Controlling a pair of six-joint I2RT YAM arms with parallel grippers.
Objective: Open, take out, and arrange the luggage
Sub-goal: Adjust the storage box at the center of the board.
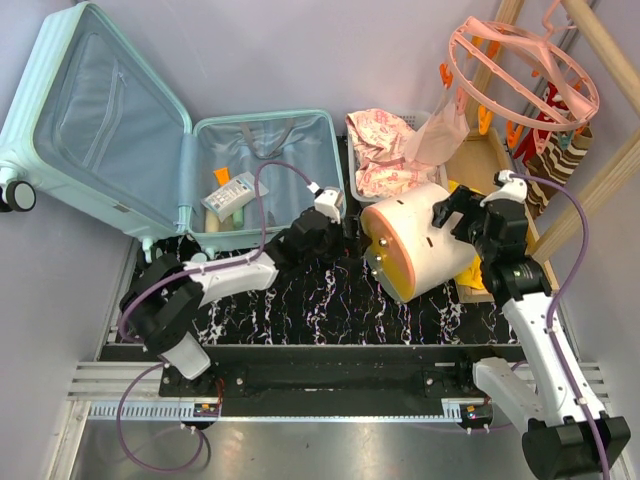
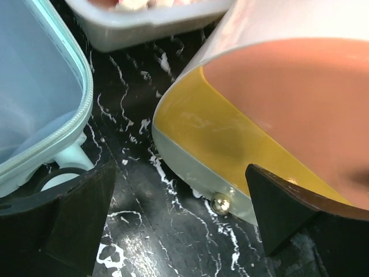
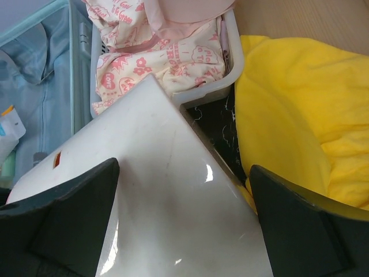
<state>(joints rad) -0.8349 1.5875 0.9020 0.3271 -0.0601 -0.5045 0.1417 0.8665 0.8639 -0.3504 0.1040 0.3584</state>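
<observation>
Lilac walls close round a black marbled table [image 1: 300,300], with wooden framing and a pink round hanger rack [image 1: 520,65] in the upper right.

Biggest by far is the luggage [image 1: 110,120], already open. Its lid leans up in the upper left of the overhead view, and its base half lies flat at upper centre, the long span running from upper left down toward the middle.

Next comes a cream cylinder [image 1: 415,245] on its side, right of centre, its orange end facing left. Behind it sits a white basket [image 2: 150,26] of pink printed cloth [image 1: 385,145], with a yellow cloth [image 3: 300,115] further right.

The left gripper [image 2: 179,173] hangs spread wide and empty just right of the base half's lower right corner. The case rim sits beside its left finger, and the cylinder's orange end lies ahead. The right gripper [image 3: 183,167] is also wide, straddling the cylinder's white wall (whether it touches is unclear).

Smallest are a packet [image 1: 228,195] and an orange-capped tube [image 1: 222,177] lying in the base half. These lie up and left of the left gripper, so the left arm is the nearer one; the cylinder stands between the right arm and the case.
</observation>
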